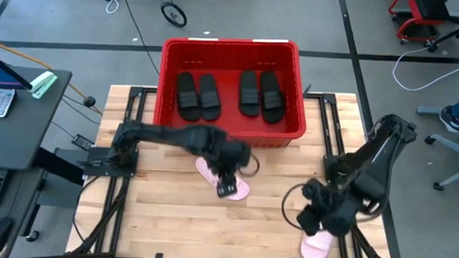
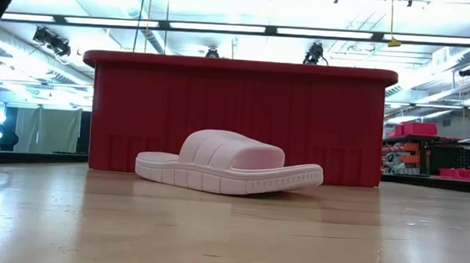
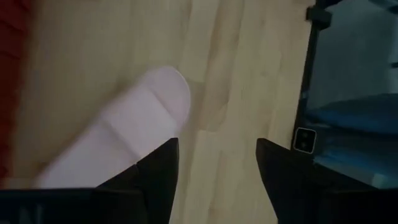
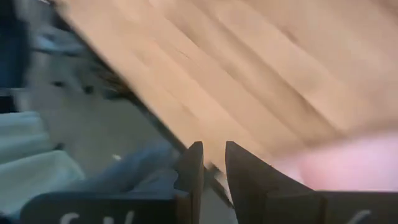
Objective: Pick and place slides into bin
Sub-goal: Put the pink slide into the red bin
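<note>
Your left pincer [image 1: 227, 192] hung spread over a pink slide [image 1: 241, 189]; right pincer [image 1: 310, 218], can't tell, near another [image 1: 317, 245].

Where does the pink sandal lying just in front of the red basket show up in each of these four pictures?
High view: the pink slide lies at centre, under the left gripper, just below the red bin.
Low view: the slide is at centre, the bin's wall behind it.
Left wrist view: it is at centre-left, beside the fingers.
Right wrist view: not in it; the pink there is the other slide.
Shared landmark: the red bin.
</note>
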